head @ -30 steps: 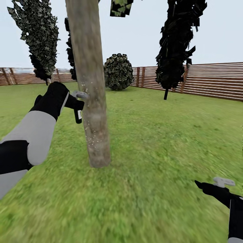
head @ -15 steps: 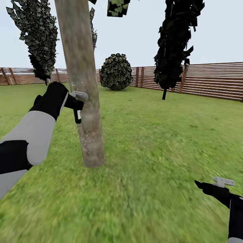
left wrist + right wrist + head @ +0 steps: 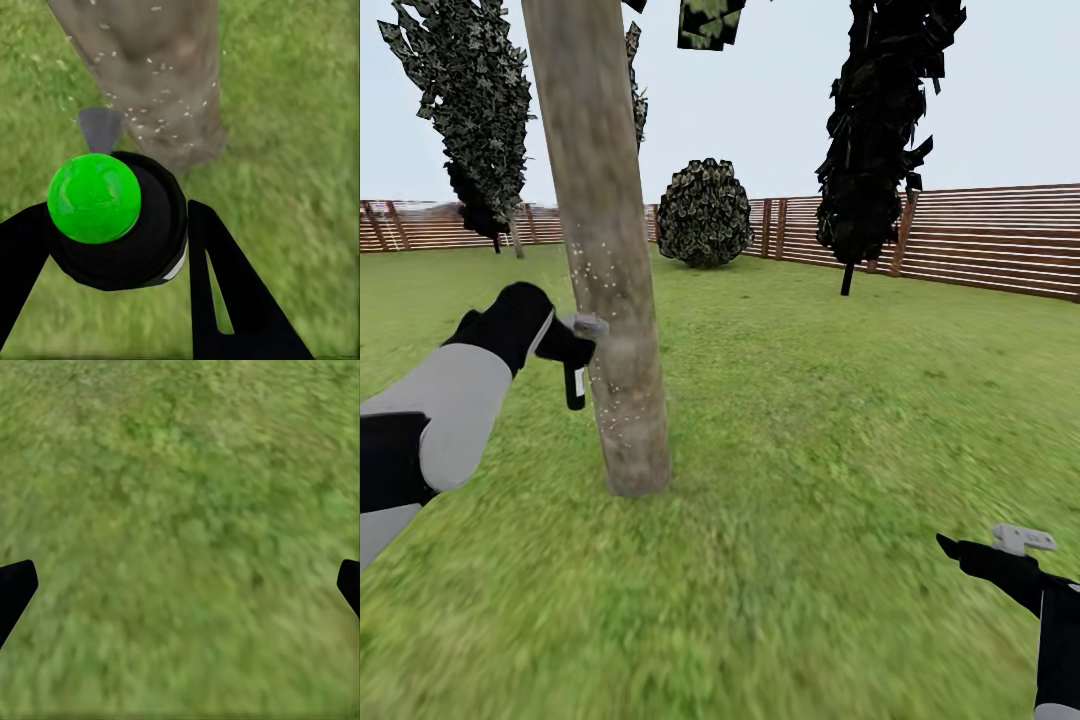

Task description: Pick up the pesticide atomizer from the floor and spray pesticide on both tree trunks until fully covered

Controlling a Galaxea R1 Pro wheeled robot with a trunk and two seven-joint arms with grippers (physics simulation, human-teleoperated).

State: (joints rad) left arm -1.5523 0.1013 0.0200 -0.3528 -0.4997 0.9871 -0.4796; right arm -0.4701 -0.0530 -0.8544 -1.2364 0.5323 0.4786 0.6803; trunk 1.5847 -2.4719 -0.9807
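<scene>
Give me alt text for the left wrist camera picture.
The left gripper holds a black sprayer with a round green top, its grey nozzle aimed at a grey-brown tree trunk flecked with white droplets. Blurry green grass surrounds the trunk.

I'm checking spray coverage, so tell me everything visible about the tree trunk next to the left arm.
The tree trunk is a thick, smooth grey-brown column mottled with pale patches, bare of branches, leaning slightly and rooted in the green grass. Small white specks dot its middle and lower stretch, seen also in the left wrist view. The left pincer holds the black pesticide atomizer close against its side; actual contact cannot be judged. Its top runs out of the picture.
</scene>
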